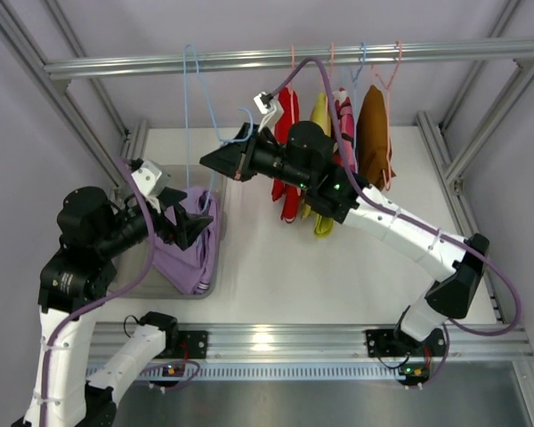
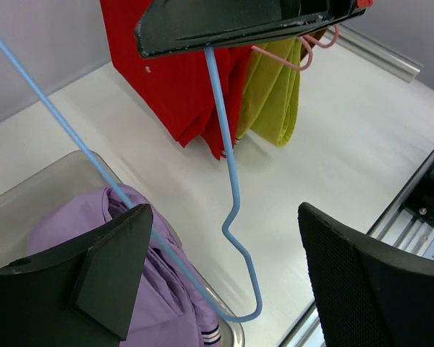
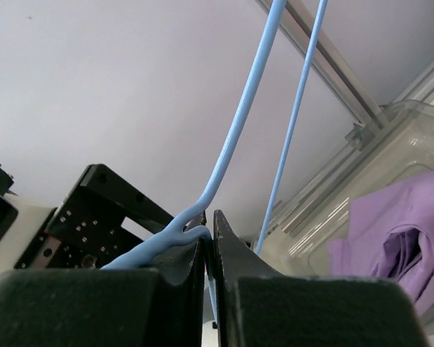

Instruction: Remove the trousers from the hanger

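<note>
The lilac trousers (image 1: pixel 189 253) lie in a clear bin (image 1: pixel 173 294) at the left; they also show in the left wrist view (image 2: pixel 166 289) and the right wrist view (image 3: pixel 398 231). A bare blue wire hanger (image 1: pixel 209 133) is off the rail. My right gripper (image 1: pixel 215 160) is shut on the hanger's wire (image 3: pixel 231 144). My left gripper (image 1: pixel 191 229) is open high above the lilac trousers, with the hanger's lower bend (image 2: pixel 235 238) between its fingers. Red trousers (image 1: pixel 287 160) and yellow-green trousers (image 1: pixel 321 169) hang on pink hangers further right.
A pink garment (image 1: pixel 345 133) and a brown garment (image 1: pixel 374 133) hang on the same metal rail (image 1: pixel 285 59) at the right. Frame posts stand at both back corners. An aluminium rail (image 1: pixel 276 338) runs along the near table edge.
</note>
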`<state>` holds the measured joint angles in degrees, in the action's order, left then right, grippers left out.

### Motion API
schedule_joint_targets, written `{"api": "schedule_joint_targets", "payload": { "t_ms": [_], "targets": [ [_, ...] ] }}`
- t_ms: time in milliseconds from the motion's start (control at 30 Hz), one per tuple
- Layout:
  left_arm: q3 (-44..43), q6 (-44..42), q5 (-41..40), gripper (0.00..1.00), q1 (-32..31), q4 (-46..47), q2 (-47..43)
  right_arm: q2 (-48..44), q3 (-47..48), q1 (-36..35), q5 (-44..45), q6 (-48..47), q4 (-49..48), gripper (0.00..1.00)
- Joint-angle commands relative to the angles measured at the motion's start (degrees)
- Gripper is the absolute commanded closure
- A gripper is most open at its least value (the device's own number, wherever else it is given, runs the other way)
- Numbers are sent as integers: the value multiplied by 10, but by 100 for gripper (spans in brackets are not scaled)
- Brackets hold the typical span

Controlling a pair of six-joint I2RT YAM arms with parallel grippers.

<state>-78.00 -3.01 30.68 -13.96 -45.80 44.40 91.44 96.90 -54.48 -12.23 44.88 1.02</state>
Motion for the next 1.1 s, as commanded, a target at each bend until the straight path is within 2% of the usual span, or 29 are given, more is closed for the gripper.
{"api": "schedule_joint_targets", "payload": {
  "t_ms": [0, 167, 300, 467, 567, 733, 967, 1067],
  "targets": [
    [1, -45, 16, 14, 2, -39, 6, 23, 17, -22, 67, 50, 87, 100],
    [25, -66, 53, 14, 2, -40, -40, -18, -48, -37, 61, 52, 65, 100],
    [56, -53, 40, 14, 2, -37, -77, -76, -142, -51, 64, 36, 51, 100],
    [86, -46, 37, 11, 2, -29, -114, -122, -199, -66, 73, 27, 31, 100],
    [89, -50, 46, 11, 2, -46, -101, -101, -185, -65, 75, 47, 29, 100],
    [87, -43, 47, 14, 2, -54, -76, -30, -107, -55, 61, 122, 19, 100],
    [65, -14, 31, 17, 2, -37, -37, 15, -34, -54, 86, 159, 37, 100],
    [65, -1, 11, 22, 2, -33, -18, 23, -26, -55, 87, 166, 31, 100]
  ]
}}
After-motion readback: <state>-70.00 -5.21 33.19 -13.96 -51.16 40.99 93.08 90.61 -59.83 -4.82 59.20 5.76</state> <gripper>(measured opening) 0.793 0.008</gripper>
